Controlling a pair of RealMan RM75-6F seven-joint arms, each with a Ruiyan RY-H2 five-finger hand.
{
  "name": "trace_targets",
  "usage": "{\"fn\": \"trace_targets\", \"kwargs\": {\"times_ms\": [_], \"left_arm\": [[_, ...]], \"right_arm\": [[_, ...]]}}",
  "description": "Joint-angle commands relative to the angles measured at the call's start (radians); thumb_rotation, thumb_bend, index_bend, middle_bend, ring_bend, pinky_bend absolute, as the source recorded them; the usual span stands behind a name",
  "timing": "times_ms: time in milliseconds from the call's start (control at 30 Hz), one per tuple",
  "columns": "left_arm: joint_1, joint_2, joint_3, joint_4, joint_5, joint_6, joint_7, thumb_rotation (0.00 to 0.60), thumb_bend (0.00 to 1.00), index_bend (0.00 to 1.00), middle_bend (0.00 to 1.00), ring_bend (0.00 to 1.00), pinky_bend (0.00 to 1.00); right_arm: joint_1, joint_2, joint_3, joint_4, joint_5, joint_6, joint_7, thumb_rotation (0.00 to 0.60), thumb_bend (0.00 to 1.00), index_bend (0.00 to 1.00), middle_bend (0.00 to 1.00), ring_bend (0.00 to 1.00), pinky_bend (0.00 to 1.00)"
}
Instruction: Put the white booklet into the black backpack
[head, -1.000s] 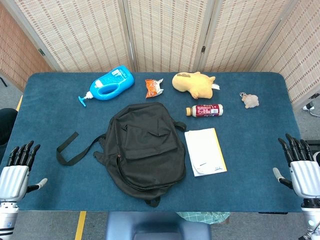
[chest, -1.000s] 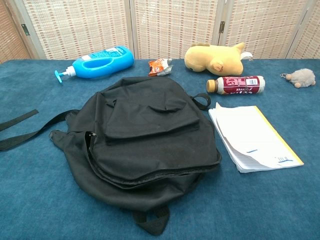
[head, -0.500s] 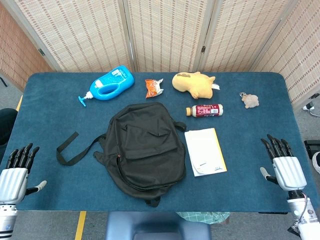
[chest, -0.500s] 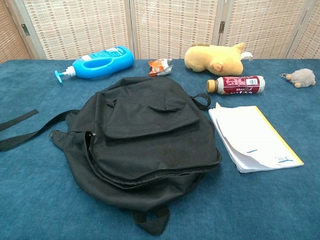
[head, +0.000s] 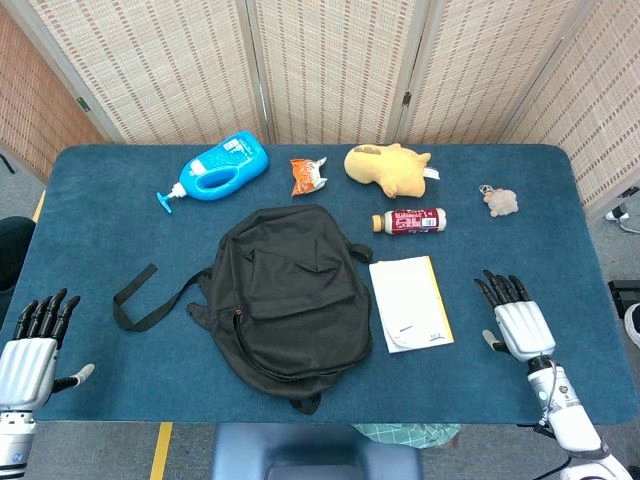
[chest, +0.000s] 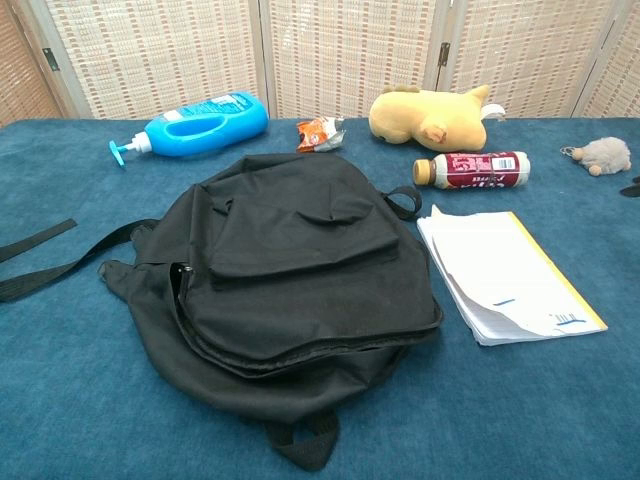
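Both the right hand (head: 517, 322) and left hand (head: 33, 348) hover empty, fingers (head: 497, 290) spread.

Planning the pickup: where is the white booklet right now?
In the head view the white booklet lies flat on the table, right of the black backpack and just below the small bottle, with the right hand open nearby.

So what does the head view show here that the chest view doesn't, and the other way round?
Only the head view shows the left hand at the near table corner, the whole right hand beside the white booklet, and the backpack's full strap. Only the chest view shows the black backpack close enough to see its zipper. Both share the booklet, backpack, blue bottle and plush toy.
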Motion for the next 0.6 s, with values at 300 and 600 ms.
{"fn": "trace_targets", "kwargs": {"times_ms": [300, 600], "left_arm": [[0.0, 0.0, 0.001, -0.01, -0.003, -0.006, 0.01, 0.6, 0.12, 0.03, 0.04, 0.06, 0.0], [-0.006, -0.001, -0.001, -0.015, -0.006, -0.016, 0.016, 0.6, 0.12, 0.03, 0.04, 0.06, 0.0]], "right_arm": [[0.056, -0.095, -0.017, 0.125, -0.017, -0.052, 0.038, 0.6, 0.34, 0.0, 0.02, 0.03, 0.0], [0.08, -0.123, -0.034, 0.152, -0.025, -0.077, 0.032, 0.6, 0.34, 0.0, 0.02, 0.03, 0.0]]}}
